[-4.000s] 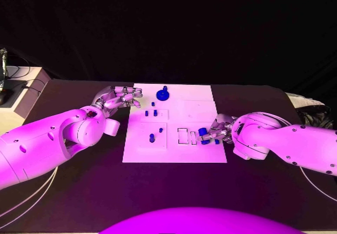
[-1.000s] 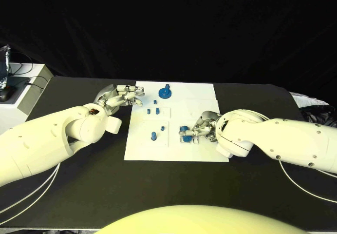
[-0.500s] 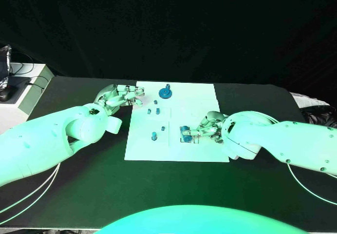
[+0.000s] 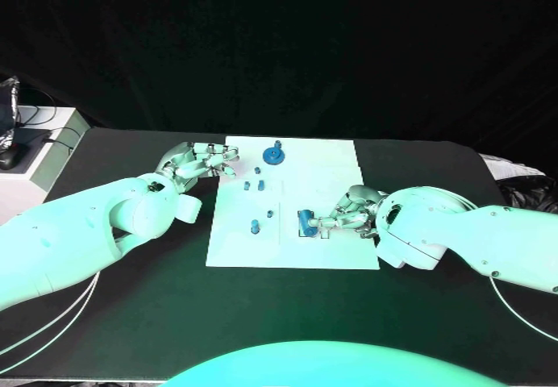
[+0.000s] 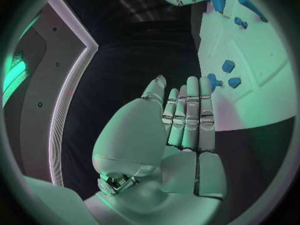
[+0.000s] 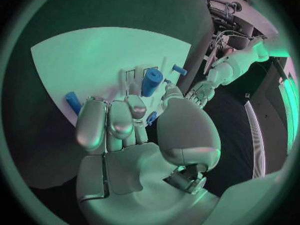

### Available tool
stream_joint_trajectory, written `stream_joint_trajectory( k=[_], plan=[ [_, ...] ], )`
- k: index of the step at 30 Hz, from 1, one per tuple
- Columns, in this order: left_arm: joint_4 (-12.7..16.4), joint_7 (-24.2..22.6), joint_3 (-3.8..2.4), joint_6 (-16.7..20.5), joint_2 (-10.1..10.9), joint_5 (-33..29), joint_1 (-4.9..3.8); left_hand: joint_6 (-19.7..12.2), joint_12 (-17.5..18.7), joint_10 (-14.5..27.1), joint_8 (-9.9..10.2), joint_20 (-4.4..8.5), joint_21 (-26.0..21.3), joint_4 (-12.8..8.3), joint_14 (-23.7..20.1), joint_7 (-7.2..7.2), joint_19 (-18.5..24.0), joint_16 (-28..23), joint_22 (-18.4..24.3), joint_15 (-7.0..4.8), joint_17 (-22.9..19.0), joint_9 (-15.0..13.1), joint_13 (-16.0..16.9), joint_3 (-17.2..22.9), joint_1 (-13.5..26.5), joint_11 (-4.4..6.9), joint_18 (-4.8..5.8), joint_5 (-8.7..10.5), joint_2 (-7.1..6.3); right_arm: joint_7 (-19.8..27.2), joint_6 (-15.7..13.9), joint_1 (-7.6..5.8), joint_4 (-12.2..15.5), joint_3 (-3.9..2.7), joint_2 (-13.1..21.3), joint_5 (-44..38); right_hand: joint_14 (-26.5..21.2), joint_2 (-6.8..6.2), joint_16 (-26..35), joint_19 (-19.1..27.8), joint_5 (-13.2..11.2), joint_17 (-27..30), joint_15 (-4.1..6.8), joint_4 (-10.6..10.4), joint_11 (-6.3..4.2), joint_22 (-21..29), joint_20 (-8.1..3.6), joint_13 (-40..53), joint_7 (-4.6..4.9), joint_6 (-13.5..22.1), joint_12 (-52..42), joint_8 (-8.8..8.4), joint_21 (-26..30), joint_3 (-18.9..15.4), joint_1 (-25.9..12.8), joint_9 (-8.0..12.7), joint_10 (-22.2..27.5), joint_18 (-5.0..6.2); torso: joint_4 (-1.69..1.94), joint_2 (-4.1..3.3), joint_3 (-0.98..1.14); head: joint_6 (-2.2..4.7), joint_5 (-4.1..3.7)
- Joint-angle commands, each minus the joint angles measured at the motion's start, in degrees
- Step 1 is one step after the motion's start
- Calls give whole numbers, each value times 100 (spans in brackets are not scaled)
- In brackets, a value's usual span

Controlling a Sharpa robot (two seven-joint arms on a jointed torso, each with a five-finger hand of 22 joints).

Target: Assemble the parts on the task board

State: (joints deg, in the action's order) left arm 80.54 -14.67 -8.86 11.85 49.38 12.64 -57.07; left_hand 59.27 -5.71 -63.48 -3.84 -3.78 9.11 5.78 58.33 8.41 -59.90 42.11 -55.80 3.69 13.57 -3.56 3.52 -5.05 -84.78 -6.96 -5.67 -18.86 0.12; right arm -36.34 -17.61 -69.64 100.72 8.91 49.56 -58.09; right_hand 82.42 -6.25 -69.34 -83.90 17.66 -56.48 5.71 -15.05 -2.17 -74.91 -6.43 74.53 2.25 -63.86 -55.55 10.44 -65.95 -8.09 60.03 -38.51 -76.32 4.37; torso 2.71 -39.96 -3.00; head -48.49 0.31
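Right robot hand (image 4: 350, 211): over the near right part of the task board (image 4: 337, 165), fingers curled in beside a blue cylindrical part (image 4: 306, 221). In the right wrist view the part (image 6: 150, 81) stands just beyond the fingertips (image 6: 136, 109). Contact looks likely, but a firm grasp cannot be confirmed.

Change, right side: over the last few seconds the right robot hand has moved leftward across the board with the blue part, then drawn back slightly to the right. The part now sits at the rectangular slots near the board's middle – judged: the insertion step is at or near completion.

Part relative to right robot hand: the blue cylindrical part lies just beside the fingertips, on the side toward the board's centre, and appears upright in the slot area.

Left robot hand (image 4: 205, 160): at the far left edge of the board, fingers extended, partly open and empty – no part held. The left wrist view shows the same (image 5: 185, 116).

Change, left side: none – position matches the earlier frames.

Other parts: a round blue piece (image 4: 273, 154) at the far edge; small blue pegs (image 4: 255, 185) left of centre.

Surface (image 4: 139, 298): black, carrying the board.
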Motion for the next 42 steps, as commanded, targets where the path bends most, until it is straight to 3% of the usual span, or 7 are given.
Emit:
stream_joint_trajectory(
  k=[1,2,4,9,15,32,42],
  plan=[
    [3,-29,-3,-83,-12,-23,15,-27,-29,26,8,-24,-33,-5,-32,22,-14,30,8,4,-9,-6,4,-30,13,5,70,22,0,382,203,5,29,-2,43,-2,20,202,-11,-243,40,-17,-18,427,10,-908,18,22,-4,-12,-45,50,-57,20,333,-25,-16,-83,4,-7,0,3,13],
    [3,-28,-3,-84,-12,-23,19,-27,-29,26,8,-24,-33,-5,-32,22,-14,30,8,4,-9,-6,4,-30,13,5,70,22,0,447,216,7,30,-2,54,11,20,332,-16,-242,54,-26,-18,736,5,-911,18,29,-9,-18,-57,66,-73,-15,441,-43,-21,-86,-2,-7,-1,3,17],
    [1,-28,-3,-85,-13,-23,25,-27,-29,26,8,-24,-33,-5,-32,22,-14,30,8,4,-9,-6,4,-30,13,5,70,22,0,509,218,9,26,-2,57,25,21,401,-17,-241,-18,-33,-13,997,1,-912,15,41,-12,-32,-81,85,-81,97,581,-60,-37,-87,-12,-4,-1,3,22],
    [0,-27,-4,-93,-23,-23,38,-19,-40,25,8,-24,-47,-7,-37,21,-18,38,5,3,-16,-6,4,-35,6,7,70,21,10,567,236,16,-24,-1,27,45,22,418,-27,-243,301,-54,6,1372,-31,-921,-2,64,-56,-70,-115,122,-126,381,719,-84,-67,-98,-3,-3,-7,4,9],
    [-5,-26,-4,-92,-25,-23,47,-19,-40,25,8,-24,-47,-7,-37,21,-18,38,5,3,-16,-6,4,-35,6,7,70,21,10,523,123,51,-98,-1,-62,29,28,534,-32,-244,744,-74,29,1628,-66,-925,-26,76,-99,-108,-122,145,-150,412,779,-71,-86,-109,2,-1,-5,0,11],
    [5,-19,-4,-93,-6,-23,52,-19,-40,25,8,-24,-47,-7,-37,21,-18,38,5,3,-16,-6,4,-35,6,7,70,21,10,369,7,112,-267,-1,-265,-69,30,647,-25,-246,736,-89,48,1735,-87,-926,-49,86,-129,-103,-111,237,-165,359,669,-103,-120,-120,4,-6,-5,-28,25],
    [13,1,-4,-97,14,-23,52,-8,-41,29,6,-24,-58,-6,-42,16,-21,43,-3,4,-23,-7,4,-36,2,7,71,21,15,458,240,126,-247,-1,-247,-66,29,497,-12,-239,506,-85,38,1802,-72,-925,-40,95,-111,-110,-103,239,-155,348,733,-84,-104,-119,-7,-10,-1,-45,39]
  ],
)
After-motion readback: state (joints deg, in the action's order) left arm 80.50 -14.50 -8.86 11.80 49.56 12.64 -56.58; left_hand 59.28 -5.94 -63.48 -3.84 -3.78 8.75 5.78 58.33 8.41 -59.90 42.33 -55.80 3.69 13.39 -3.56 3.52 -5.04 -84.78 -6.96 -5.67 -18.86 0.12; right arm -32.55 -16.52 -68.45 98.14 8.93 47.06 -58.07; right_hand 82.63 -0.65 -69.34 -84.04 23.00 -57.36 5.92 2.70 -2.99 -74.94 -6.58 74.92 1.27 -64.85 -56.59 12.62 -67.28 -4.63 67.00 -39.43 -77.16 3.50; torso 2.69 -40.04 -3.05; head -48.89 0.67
